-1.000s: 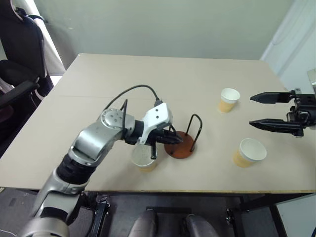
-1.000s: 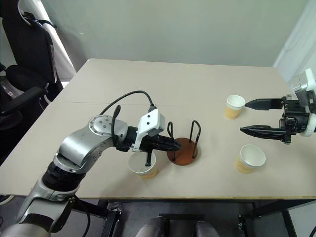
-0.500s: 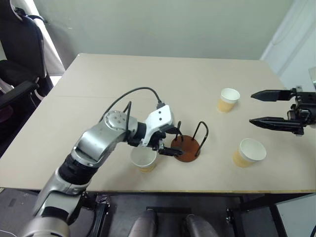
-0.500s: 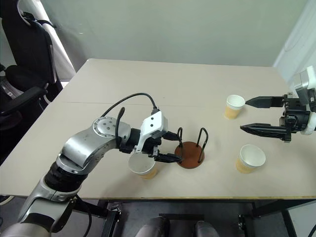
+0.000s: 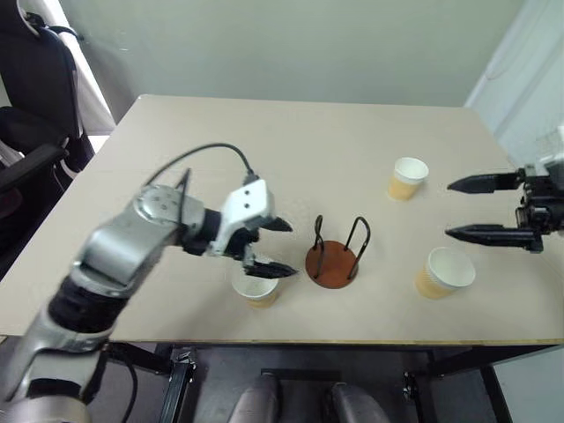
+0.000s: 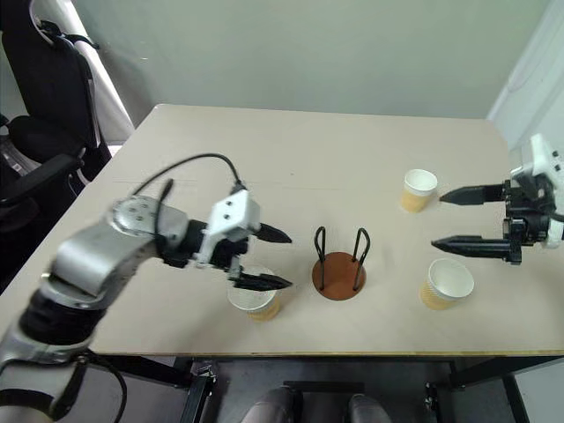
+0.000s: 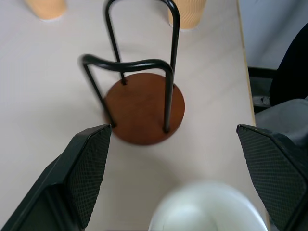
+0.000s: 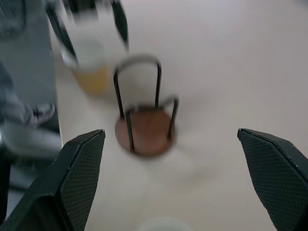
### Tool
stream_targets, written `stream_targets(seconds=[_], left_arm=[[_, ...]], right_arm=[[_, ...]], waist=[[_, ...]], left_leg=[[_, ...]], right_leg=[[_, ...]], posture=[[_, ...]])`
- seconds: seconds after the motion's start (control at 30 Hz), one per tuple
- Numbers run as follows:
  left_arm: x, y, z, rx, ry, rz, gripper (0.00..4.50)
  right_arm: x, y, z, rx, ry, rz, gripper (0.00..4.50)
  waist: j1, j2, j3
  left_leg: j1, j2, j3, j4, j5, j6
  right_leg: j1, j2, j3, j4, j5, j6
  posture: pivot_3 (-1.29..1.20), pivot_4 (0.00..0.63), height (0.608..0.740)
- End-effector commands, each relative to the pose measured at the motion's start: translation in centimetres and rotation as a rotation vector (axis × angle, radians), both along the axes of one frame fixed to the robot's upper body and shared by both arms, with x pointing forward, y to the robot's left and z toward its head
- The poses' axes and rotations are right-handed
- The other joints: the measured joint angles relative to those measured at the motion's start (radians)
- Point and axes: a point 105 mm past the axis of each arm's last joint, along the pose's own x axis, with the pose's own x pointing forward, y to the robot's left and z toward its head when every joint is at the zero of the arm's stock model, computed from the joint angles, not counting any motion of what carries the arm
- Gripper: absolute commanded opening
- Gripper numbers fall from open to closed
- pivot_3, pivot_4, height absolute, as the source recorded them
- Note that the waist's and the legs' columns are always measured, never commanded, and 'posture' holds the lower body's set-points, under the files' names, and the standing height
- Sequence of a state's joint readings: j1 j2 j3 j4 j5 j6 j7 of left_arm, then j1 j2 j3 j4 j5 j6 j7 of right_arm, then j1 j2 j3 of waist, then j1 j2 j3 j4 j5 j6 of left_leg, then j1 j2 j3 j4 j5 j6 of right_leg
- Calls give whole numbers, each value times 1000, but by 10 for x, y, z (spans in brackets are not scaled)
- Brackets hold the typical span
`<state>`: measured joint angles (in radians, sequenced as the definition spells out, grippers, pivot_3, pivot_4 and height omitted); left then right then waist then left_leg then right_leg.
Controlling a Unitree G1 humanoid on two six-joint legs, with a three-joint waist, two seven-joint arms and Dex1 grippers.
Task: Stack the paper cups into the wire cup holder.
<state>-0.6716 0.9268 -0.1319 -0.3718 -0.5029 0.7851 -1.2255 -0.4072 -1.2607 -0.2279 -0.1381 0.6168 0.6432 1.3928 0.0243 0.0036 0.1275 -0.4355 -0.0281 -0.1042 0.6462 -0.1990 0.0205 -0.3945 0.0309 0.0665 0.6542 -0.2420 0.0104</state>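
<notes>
On the bench [image 5: 291,150], your holder [image 5: 333,261] stands empty near the front edge. Your left gripper [image 5: 275,248], jaws wide and holding nothing, hovers over the near cup [image 5: 256,289] left of it. Your right gripper [image 5: 460,210], equally wide and empty, hangs between the far cup [image 5: 407,177] and the right cup [image 5: 444,271].

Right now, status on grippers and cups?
Left gripper open above near cup. Right gripper open, empty. Wire cup holder empty; three paper cups on table. Nothing blocking.
</notes>
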Motion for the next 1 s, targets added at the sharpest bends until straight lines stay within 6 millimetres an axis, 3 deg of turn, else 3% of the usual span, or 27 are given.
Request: stream_targets(seconds=[0.03, 0.13, 0.23, 0.47, 0.77, 1.0], left_arm=[[-15, 17, 35, -70, -106, -79, 4463], [-7, 33, 59, -138, -160, -10, 4463], [-16, 48, 68, -148, -150, -11, 4463], [-31, 61, 52, -100, -87, -17, 4463], [-46, 59, 64, -253, -134, -41, 4463], [-47, 65, 53, -255, -121, 12, 4463]], right_arm=[[-8, -7, -9, -146, 10, -3, 4500], [-14, -9, -16, -185, 35, 0, 4500], [-15, -9, -27, -235, 59, -7, 4500], [-14, -2, -48, -283, 95, -9, 4500], [-11, 4, -78, -332, 154, 3, 4500], [-10, 4, -88, -359, 173, 7, 4500]], waist=[[1, 0, 0], [4, 0, 0], [-2, 0, 0], [-10, 1, 0], [-12, 0, 0], [-11, 0, 0]], left_leg=[[0, 0, 0, 0, -1, 0], [0, 0, 0, 0, -2, 2], [0, 0, 0, 0, -3, 2], [0, 0, 0, 0, -4, 2], [0, 0, 0, 0, -4, 2], [0, 1, 0, 0, -4, 2]], right_leg=[[0, 0, 0, 0, 0, 0], [0, 0, 0, 0, 0, 0], [0, 0, 0, 0, 0, -1], [0, 0, 0, -1, 0, -1], [-1, 0, 0, -2, 0, -1], [-1, 0, 0, -1, 0, -2]], posture=[[0, 150, 740], [0, 150, 740], [0, 150, 740], [0, 150, 740], [0, 150, 740], [0, 150, 740]])
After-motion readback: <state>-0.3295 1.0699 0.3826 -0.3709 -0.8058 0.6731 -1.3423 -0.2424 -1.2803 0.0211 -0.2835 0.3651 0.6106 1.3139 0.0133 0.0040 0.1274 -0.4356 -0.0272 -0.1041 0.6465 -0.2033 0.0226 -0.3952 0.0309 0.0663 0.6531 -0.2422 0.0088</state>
